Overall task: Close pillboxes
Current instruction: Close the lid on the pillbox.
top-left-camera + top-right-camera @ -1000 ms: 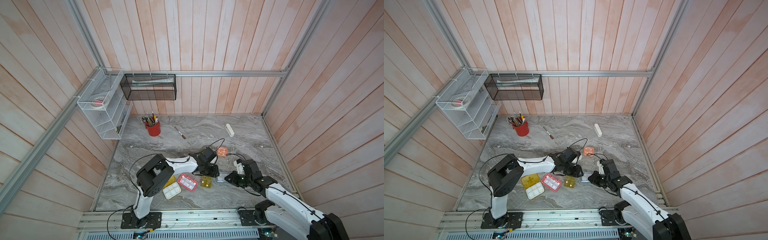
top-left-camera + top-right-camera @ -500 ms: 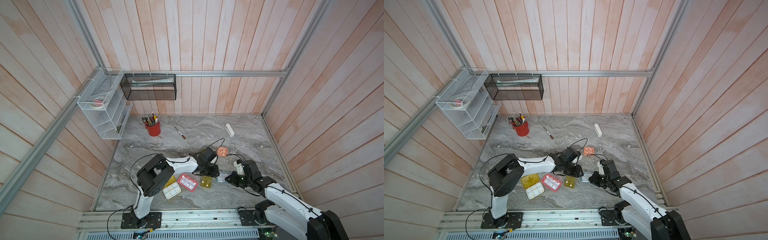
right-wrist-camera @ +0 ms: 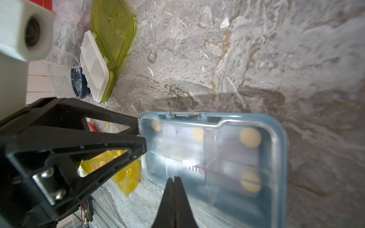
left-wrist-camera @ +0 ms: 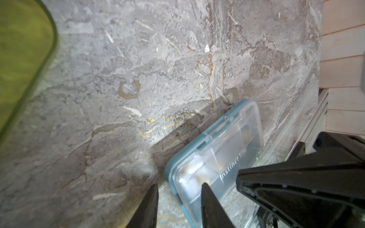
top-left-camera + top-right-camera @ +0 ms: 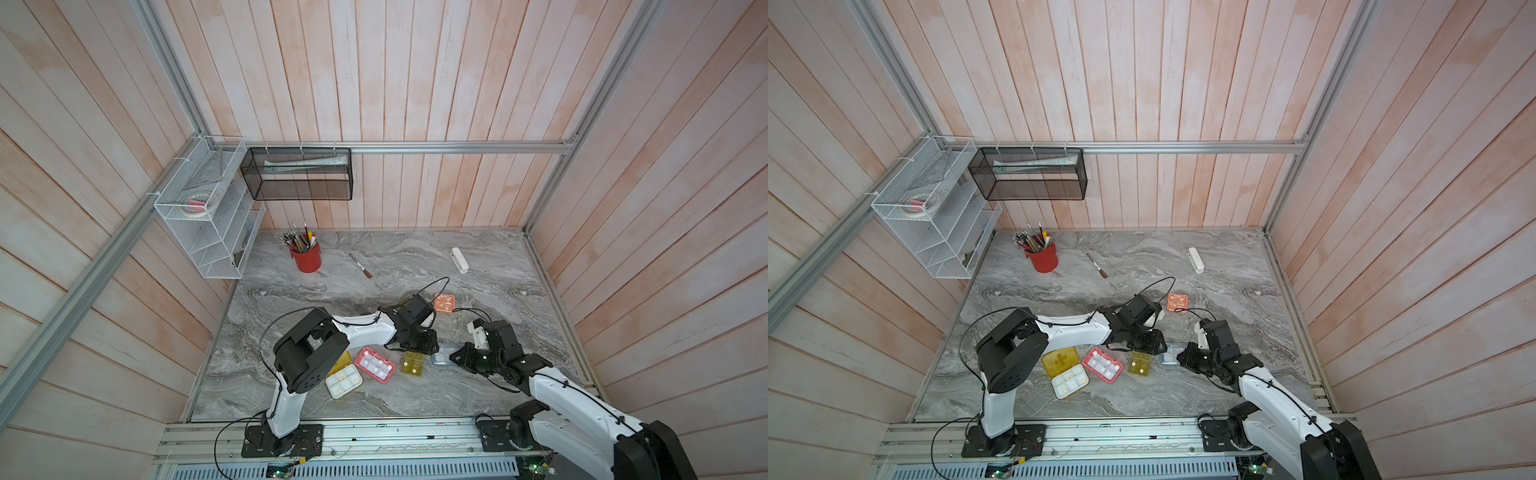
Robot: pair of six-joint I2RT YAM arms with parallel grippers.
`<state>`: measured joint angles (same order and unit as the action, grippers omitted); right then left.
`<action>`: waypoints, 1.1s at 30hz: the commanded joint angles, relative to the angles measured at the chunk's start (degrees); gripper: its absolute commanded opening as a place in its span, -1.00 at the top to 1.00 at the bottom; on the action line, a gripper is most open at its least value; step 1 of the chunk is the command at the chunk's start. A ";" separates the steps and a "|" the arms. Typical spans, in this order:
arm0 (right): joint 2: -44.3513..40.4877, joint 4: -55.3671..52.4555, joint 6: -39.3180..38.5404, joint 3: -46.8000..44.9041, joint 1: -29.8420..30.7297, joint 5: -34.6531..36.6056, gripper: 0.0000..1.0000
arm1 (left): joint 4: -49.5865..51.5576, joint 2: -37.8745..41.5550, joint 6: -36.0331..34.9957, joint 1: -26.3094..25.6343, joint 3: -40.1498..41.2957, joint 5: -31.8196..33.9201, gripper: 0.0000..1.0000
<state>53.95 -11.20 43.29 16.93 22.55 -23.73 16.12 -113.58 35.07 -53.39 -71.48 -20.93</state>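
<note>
A blue-grey pillbox (image 3: 227,150) with a clear lid lies near the table's front, between both grippers; its lid is down over the pills. My right gripper (image 3: 174,178) is shut, its tips resting on that lid (image 5: 444,356). From the opposite side, my left gripper (image 4: 178,189) stands open, one finger over the box's corner (image 4: 213,158) and one on the table beside it. To the left of this box lie an amber pillbox (image 5: 1140,363), a pink pillbox (image 5: 1102,365) and a yellow pillbox with a cross (image 5: 1061,360), all open. An orange pillbox (image 5: 1177,302) sits behind.
A dark round pillbox (image 3: 77,83) shows behind the green-lidded one's white tray (image 3: 93,65). A green lid edge (image 4: 19,59) is close to the left wrist. A red pen cup (image 5: 306,257), a small tool (image 5: 361,267) and a white bar (image 5: 459,260) lie far back.
The right arm has shifted very slightly over the blue-grey pillbox. The left arm has kept still.
</note>
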 commanded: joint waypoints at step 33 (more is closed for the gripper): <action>-1.21 -2.77 -0.09 -5.24 -0.31 2.28 1.00 | 0.72 -1.80 -1.06 -0.23 -1.11 0.34 0.24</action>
<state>51.37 -8.03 43.31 13.80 22.55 -24.56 16.05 -113.89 34.92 -53.39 -71.79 -20.93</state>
